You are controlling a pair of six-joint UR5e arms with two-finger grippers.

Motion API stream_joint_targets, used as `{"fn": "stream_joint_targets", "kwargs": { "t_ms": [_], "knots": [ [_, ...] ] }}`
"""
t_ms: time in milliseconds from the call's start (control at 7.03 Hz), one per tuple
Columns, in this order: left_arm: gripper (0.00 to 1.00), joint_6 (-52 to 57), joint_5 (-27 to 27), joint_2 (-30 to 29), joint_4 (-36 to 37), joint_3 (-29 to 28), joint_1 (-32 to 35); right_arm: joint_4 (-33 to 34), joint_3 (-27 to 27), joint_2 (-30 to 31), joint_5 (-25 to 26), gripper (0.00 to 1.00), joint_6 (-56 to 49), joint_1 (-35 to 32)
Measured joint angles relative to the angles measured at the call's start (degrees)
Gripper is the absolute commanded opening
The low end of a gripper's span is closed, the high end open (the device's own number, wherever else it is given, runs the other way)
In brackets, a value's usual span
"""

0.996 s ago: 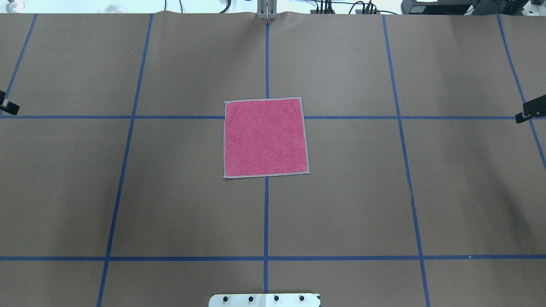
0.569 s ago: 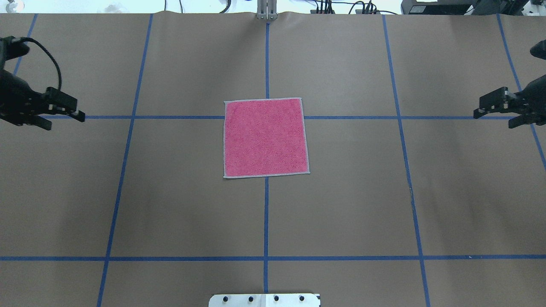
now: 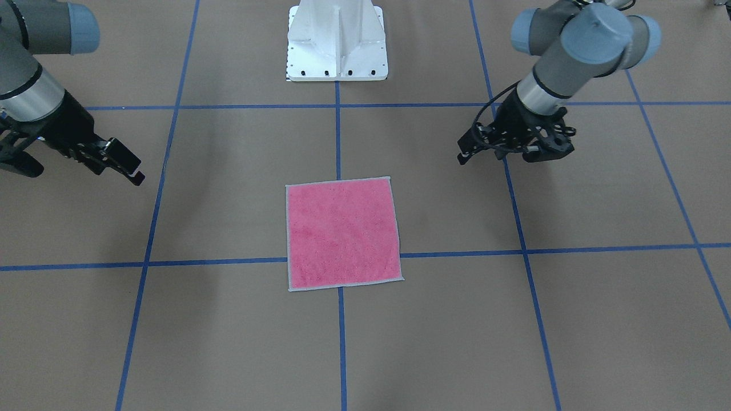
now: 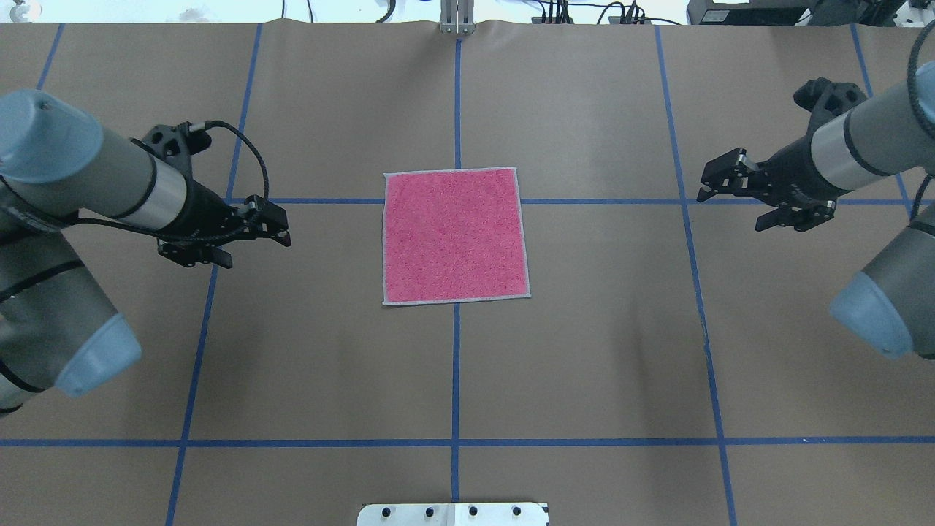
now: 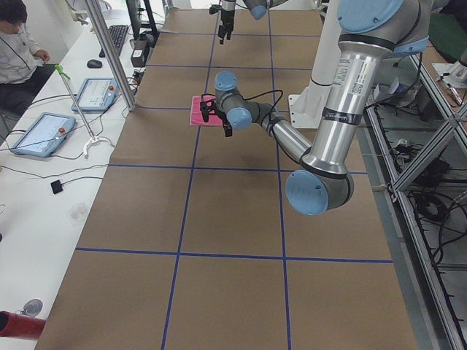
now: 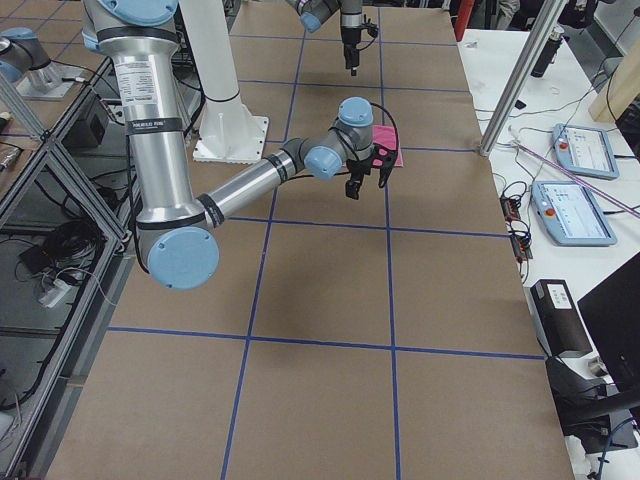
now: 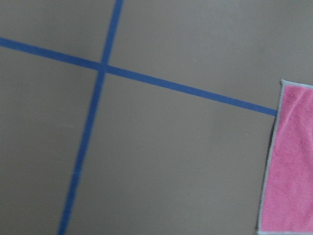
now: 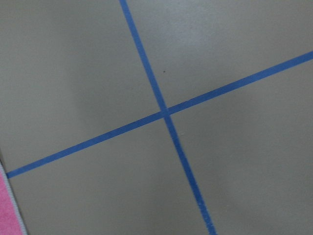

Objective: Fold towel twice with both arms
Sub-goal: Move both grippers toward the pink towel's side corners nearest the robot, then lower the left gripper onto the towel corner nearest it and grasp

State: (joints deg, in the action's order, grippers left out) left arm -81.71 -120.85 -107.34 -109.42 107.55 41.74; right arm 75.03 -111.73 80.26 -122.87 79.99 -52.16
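Observation:
The towel (image 4: pixel 455 237) lies flat and square at the table's middle, pink face up, with its light grey edge showing all round; it also shows in the front view (image 3: pixel 341 233). My left gripper (image 4: pixel 256 247) hovers open and empty to the towel's left, apart from it. My right gripper (image 4: pixel 730 210) hovers open and empty farther off to the towel's right. In the front view the left gripper (image 3: pixel 514 155) is at the right and the right gripper (image 3: pixel 85 173) at the left. The left wrist view catches the towel's edge (image 7: pixel 291 161); the right wrist view shows only a corner of the towel (image 8: pixel 7 210).
Brown paper with blue tape grid lines (image 4: pixel 456 365) covers the table. The white pedestal base (image 3: pixel 337 43) stands at the robot's side. Tablets and cables (image 5: pixel 44 131) lie on a side bench beyond the table's far edge, with a seated person (image 5: pixel 18 44).
Both arms have swung in from the table's side edges toward the towel, and both grippers are much closer to it. The towel has not moved.

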Motion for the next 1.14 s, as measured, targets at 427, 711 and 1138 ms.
{"fn": "stream_joint_targets", "kwargs": {
  "t_ms": [427,711,1138],
  "knots": [
    [1.00,-9.6,9.5,-5.9,-0.7,-3.0,-7.5,0.1,0.2,-4.7,7.8,1.00,9.9,8.3],
    [0.99,-13.5,13.4,-9.5,-4.2,-7.9,-9.5,0.1,0.4,-5.6,10.4,1.00,11.8,11.3],
    [0.86,-14.5,14.9,-13.5,-6.8,-14.3,-10.6,0.0,0.5,-5.7,11.1,1.00,12.1,12.2]
  ]
}}
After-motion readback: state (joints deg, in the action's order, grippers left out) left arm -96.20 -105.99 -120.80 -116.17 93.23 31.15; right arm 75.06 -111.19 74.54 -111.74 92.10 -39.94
